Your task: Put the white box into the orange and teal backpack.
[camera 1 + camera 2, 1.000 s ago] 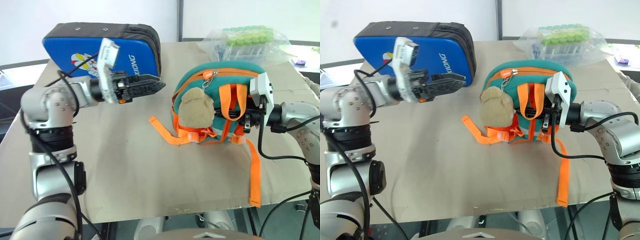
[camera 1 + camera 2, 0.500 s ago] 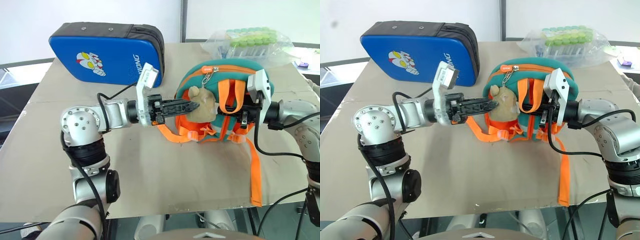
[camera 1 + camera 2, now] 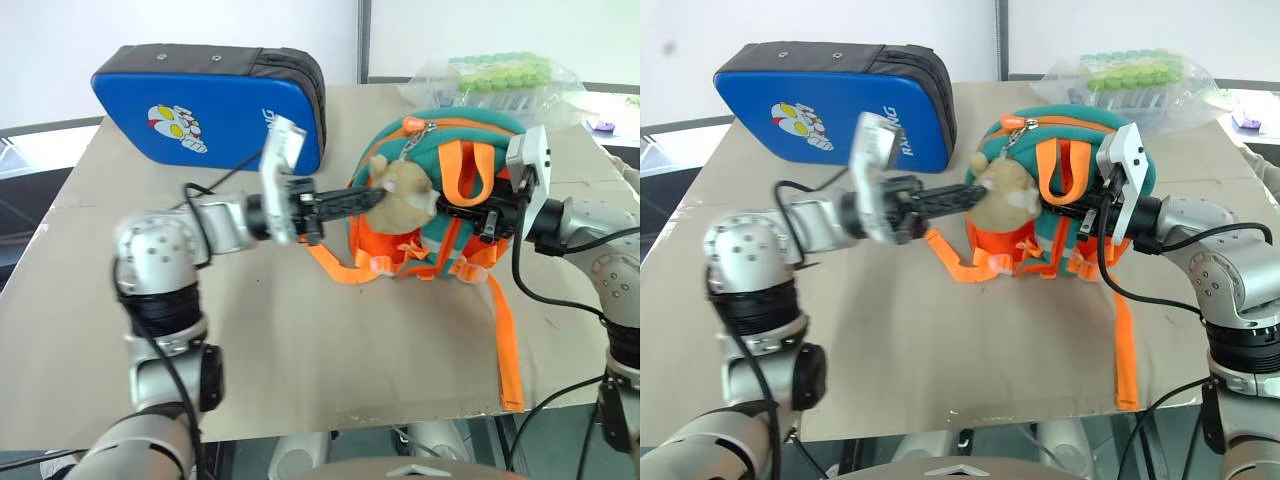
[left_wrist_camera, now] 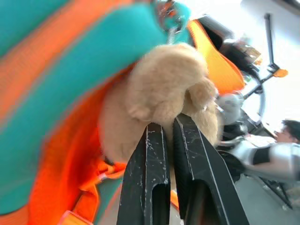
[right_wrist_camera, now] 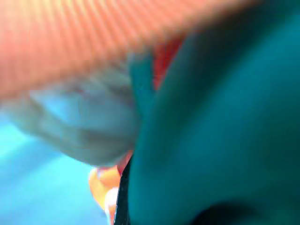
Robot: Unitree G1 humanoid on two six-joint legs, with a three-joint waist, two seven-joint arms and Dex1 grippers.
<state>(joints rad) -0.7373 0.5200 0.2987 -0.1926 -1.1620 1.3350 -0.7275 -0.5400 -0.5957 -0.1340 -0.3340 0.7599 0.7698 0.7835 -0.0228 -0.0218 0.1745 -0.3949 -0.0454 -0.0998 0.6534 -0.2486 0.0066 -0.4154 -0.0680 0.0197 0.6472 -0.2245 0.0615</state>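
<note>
The orange and teal backpack stands upright on the table, its orange straps facing me and a tan plush piece hanging at its front. My left gripper reaches in from the left and is shut on the plush piece; its black fingers lie almost together. From the right, my right gripper is shut on the backpack among its orange straps, with teal fabric pressed close to its camera. The white box is out of view.
A blue padded case with a cartoon figure lies at the back left. A clear bag of green-capped tubes sits at the back right. One long orange strap trails toward the front edge of the tan table.
My left gripper swung right from beside the blue case to the backpack and closed on the plush piece. The backpack has tipped more upright. My right gripper kept its hold.
</note>
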